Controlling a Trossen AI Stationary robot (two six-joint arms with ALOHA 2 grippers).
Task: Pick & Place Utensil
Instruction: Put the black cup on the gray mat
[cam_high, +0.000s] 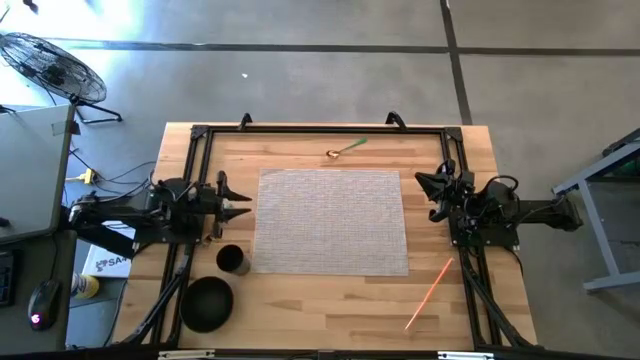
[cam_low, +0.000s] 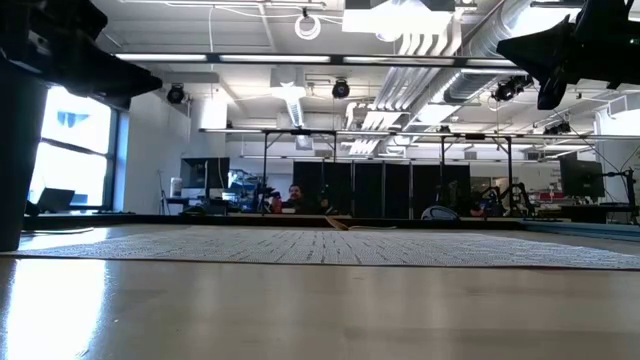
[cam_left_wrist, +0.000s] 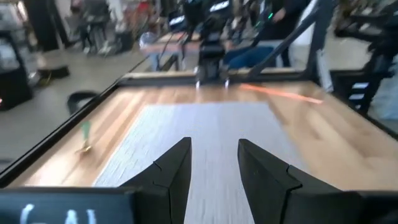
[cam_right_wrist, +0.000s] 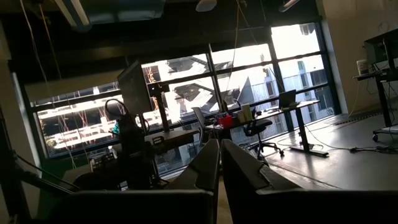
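Parted slightly, the left gripper (cam_high: 240, 203) is held at the mat's (cam_high: 332, 220) left edge. Beyond the mat, near the counter's (cam_high: 330, 300) far edge, the spoon (cam_high: 345, 148) is laid lengthwise along that edge. Nearly closed, the right gripper (cam_high: 428, 190) is judged roughly equally near.

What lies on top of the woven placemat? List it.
Nothing rests on the placemat; its whole weave shows bare. The spoon lies on the wood beyond its far edge, the cup and bowl off its left corner.
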